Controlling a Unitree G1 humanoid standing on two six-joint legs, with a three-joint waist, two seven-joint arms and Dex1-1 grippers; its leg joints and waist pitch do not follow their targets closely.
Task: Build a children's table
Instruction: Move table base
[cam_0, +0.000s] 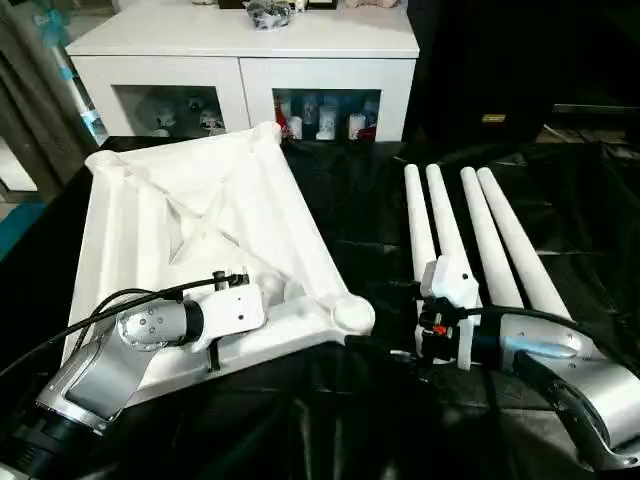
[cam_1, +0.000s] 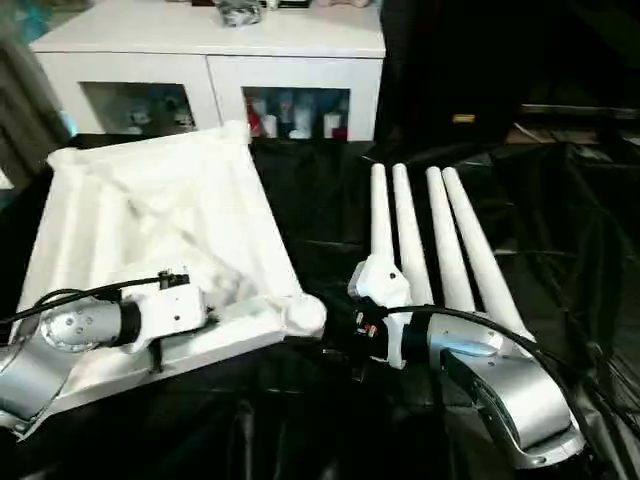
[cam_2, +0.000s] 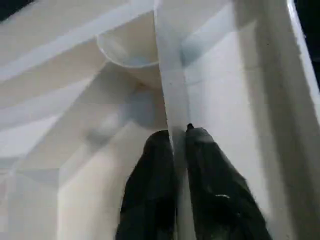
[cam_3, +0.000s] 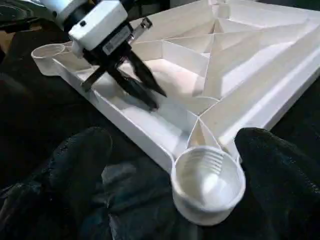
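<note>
The tabletop (cam_0: 200, 240) lies upside down on the black cloth (cam_0: 360, 420), ribs facing up. I think this is so that the round corner sockets are open from above for the legs. It sits tilted, with 1 corner socket (cam_3: 207, 182) pointing toward my right arm.

The 4 legs (cam_0: 470, 240) lie side by side on the cloth to the right of the tabletop, close together and apart from it, so they are easy to reach with the right arm.

My left gripper (cam_2: 179, 145) is down inside the underside, near that corner. Its 2 black fingers stand on both sides of a thin rib (cam_2: 170, 85), pinching it or just letting it go; I judge this hold is for keeping the tabletop steady.

My right gripper (cam_3: 170, 150) has its jaws spread wide, with nothing between them, and the corner socket is just in front of it. No leg is in a socket yet.
</note>
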